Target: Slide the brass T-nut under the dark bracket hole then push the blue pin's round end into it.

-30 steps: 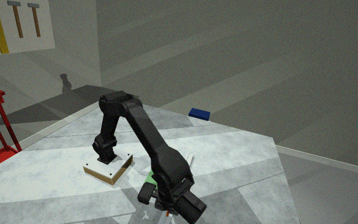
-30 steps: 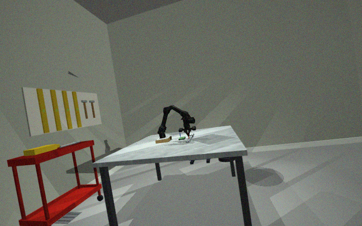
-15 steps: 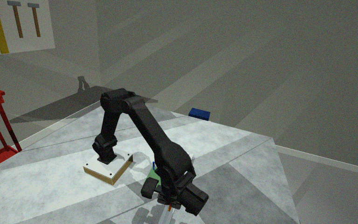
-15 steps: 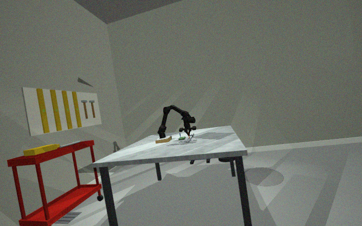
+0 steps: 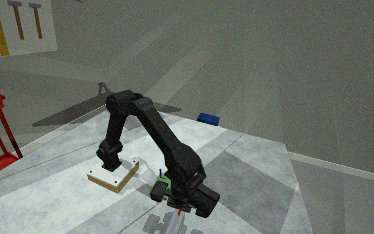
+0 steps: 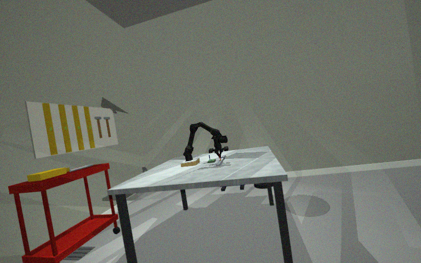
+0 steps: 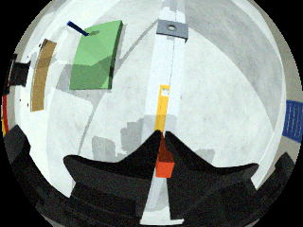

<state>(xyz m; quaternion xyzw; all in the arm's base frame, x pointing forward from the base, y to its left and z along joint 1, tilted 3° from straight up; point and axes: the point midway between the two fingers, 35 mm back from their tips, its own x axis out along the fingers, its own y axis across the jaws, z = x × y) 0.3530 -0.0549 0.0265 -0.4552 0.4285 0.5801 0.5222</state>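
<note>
Your hand (image 5: 179, 207) (image 6: 219, 154) (image 7: 162, 135) is clamped on the orange handle (image 5: 179, 211) (image 6: 220, 159) (image 7: 165, 169), low centre in the wrist view; the bracket (image 7: 172, 29) lies straight up-frame, along the rail's (image 5: 174, 224) (image 6: 221, 161) (image 7: 151, 101) long axis.
</note>
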